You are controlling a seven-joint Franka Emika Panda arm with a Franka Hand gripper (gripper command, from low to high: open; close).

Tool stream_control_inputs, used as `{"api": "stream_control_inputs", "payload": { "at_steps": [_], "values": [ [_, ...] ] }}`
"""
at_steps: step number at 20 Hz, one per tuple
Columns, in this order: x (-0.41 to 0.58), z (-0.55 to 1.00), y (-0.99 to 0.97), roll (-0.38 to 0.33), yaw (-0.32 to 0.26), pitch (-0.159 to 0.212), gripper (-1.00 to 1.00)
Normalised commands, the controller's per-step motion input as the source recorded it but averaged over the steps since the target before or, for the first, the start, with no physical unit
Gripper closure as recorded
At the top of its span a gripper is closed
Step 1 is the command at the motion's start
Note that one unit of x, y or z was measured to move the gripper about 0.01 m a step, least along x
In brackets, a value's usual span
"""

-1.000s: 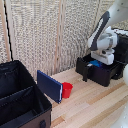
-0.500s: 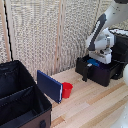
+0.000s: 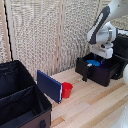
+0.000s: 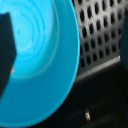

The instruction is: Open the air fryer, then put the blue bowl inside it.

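A pale wooden table (image 3: 95,102) stands before a wall of woven blinds (image 3: 50,35); on it the air fryer (image 3: 102,70), drawer pulled out, has the blue bowl (image 3: 93,63) in its perforated basket; the gripper (image 3: 106,60) hangs just above the bowl, and I cannot tell how wide its fingers stand; well apart from the fryer stand a red cup (image 3: 66,90), a dark-blue panel (image 3: 49,85) and an open black suitcase (image 3: 20,102).
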Motion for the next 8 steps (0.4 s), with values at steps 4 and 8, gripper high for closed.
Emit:
{"api": "stream_control_inputs", "payload": {
  "at_steps": [4,8],
  "values": [
    [0.025,0.45,0.24,0.002,0.007,0.099,-1.00],
    [0.062,0.74,0.24,0.000,0.033,0.067,-1.00]
  ]
}}
